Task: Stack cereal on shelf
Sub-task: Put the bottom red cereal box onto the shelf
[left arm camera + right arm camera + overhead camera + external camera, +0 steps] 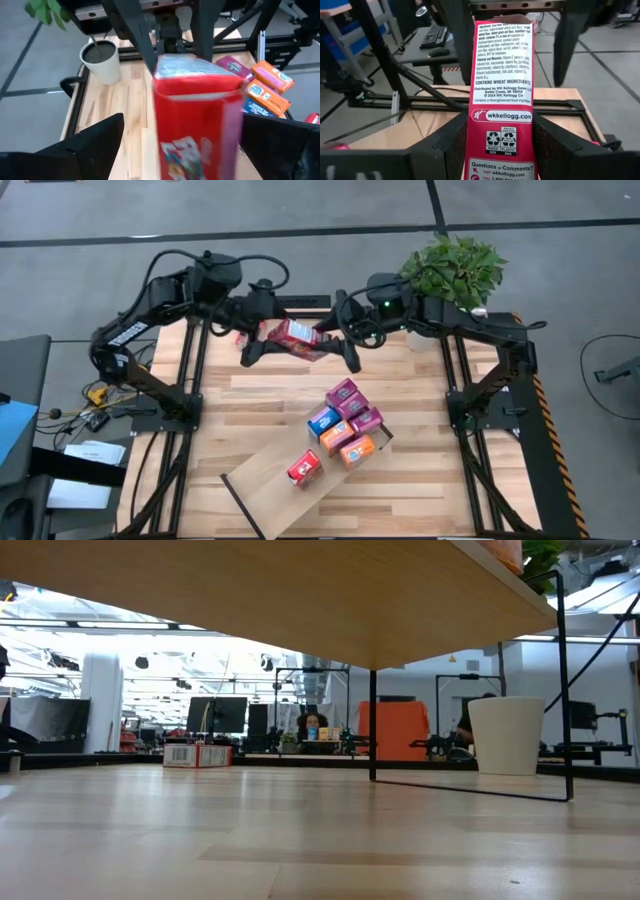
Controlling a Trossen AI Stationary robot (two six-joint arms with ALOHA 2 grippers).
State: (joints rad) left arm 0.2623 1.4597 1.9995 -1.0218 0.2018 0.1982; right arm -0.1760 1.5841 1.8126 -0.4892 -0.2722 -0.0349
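The right gripper (335, 345) is clamping a red printed cardboard cereal box (293, 333); the left gripper (262, 340), jaws apart, is seemingly receiving it mid-handover. Next: carrying it to the pale wood shelf (270, 480).

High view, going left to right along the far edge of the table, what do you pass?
left gripper → red cereal box → right gripper → potted plant
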